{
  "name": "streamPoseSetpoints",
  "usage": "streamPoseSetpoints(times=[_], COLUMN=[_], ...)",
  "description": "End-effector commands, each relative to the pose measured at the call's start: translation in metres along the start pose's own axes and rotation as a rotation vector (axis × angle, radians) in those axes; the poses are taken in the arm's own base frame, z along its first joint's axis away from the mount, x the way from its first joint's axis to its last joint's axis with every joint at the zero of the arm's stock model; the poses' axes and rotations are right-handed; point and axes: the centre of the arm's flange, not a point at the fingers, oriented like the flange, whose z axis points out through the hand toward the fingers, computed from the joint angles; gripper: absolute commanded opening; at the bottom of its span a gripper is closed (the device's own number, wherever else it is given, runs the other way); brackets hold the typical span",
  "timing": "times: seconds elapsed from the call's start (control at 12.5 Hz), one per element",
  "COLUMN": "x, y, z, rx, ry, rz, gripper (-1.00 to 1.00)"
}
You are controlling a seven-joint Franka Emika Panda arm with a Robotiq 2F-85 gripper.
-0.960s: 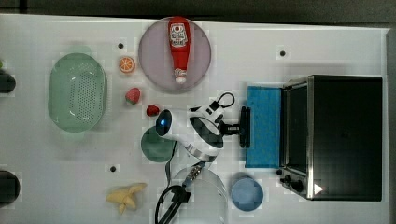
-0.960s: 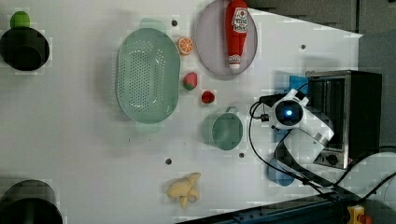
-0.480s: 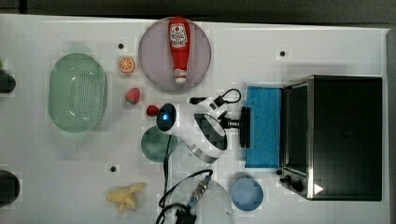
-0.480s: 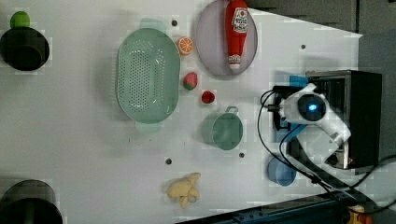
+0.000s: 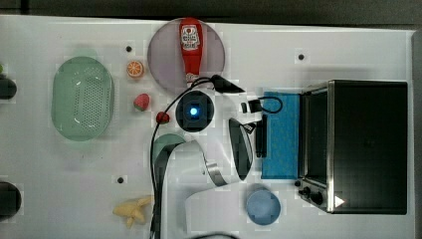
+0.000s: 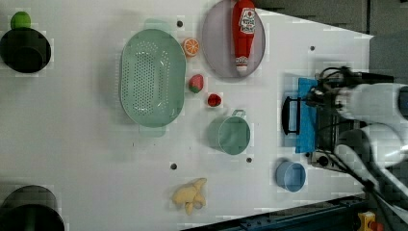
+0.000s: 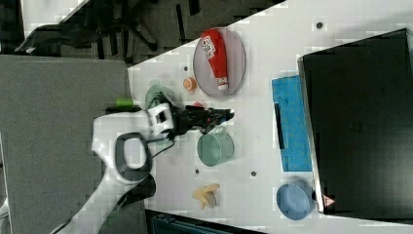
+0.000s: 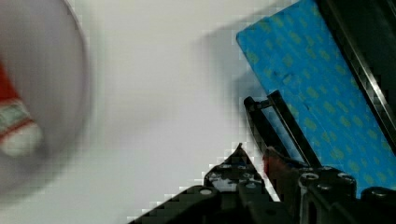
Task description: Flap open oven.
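The ketchup bottle (image 5: 189, 47) carries a white label with red printing too small to read, and a white triangle sticker (image 5: 339, 201) marks the oven's top near its knobs. The oven (image 5: 366, 144) stands at the top view's right end of the white bench (image 5: 59, 189), its door side facing the top view's left; the blue-tinted door (image 5: 281, 134) lies folded down flat on the bench, its long edge and the dark bar handle (image 5: 261, 135) running top to bottom in the top view. The end effector (image 8: 254, 161) hangs above the handle's end in the wrist view, fingers a narrow gap apart with nothing seen between them. On the bench are one oven, one grey plate (image 5: 164, 55) bearing the one bottle, one green colander (image 5: 82, 98), one green mug (image 6: 229, 134), one blue bowl (image 5: 263, 206), one orange slice (image 5: 134, 68), one strawberry (image 5: 141, 101), one small red fruit (image 5: 162, 117) and one yellow toy (image 5: 131, 210).
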Motion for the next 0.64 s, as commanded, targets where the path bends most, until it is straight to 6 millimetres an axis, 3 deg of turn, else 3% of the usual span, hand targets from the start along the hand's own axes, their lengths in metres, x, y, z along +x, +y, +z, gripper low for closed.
streamPoseSetpoints(times=[0.08, 0.32, 0.48, 0.64], x=[0.006, 0.004, 0.011, 0.011], y=[0.018, 0.045, 0.065, 0.083], z=[-0.046, -0.112, -0.169, -0.209], rx=[0.069, 0.167, 0.211, 0.186], ry=[-0.055, -0.180, -0.157, -0.187], rz=[0.183, 0.325, 0.344, 0.346], gripper=[-0.65, -0.65, -0.65, -0.65])
